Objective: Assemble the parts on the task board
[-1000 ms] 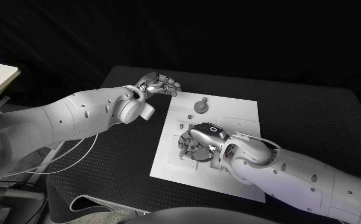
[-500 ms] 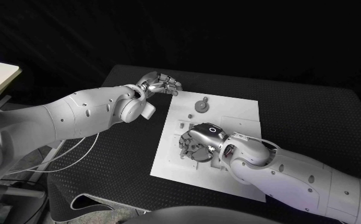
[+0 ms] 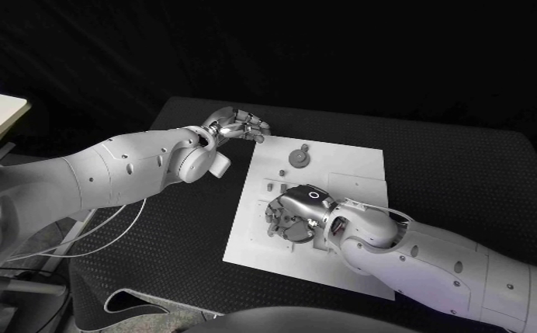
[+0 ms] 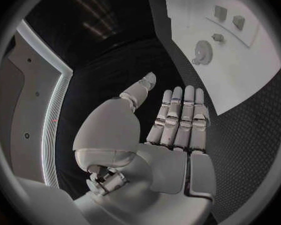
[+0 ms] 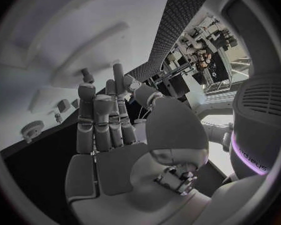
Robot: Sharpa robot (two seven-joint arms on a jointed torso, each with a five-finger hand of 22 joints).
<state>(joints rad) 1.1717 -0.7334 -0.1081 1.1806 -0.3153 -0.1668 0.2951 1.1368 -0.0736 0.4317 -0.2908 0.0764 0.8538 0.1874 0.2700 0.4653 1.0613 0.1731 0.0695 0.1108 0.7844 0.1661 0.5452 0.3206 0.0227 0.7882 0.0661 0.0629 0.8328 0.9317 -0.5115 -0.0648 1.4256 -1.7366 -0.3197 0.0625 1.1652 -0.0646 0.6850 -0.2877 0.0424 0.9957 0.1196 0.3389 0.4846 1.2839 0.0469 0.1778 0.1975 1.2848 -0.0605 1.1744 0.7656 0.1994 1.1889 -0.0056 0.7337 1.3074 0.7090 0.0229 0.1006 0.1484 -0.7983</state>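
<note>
The white task board (image 3: 347,168) lies in the middle of the black table. A grey round part with a peg (image 3: 299,157) sits near its far edge and also appears as the round part (image 4: 202,52) in the left wrist view. My right hand (image 3: 293,214) hovers palm-down over the board's left middle, hiding what lies beneath. In the right wrist view the right hand (image 5: 109,135) has curled fingers with a small part in them, a small gear (image 5: 32,128) and a peg (image 5: 86,75) beyond. My left hand (image 3: 237,125) hangs off the board's far left corner, and the left hand (image 4: 165,130) is flat and empty.
Small square pieces (image 4: 229,16) sit in the board's surface. Black table mat (image 3: 168,216) stretches to the left of the board and more of it (image 3: 459,170) to the right. A pale object (image 3: 9,112) stands at the far left edge.
My right hand has crept slightly to the left over the board. The left hand has stayed put.
</note>
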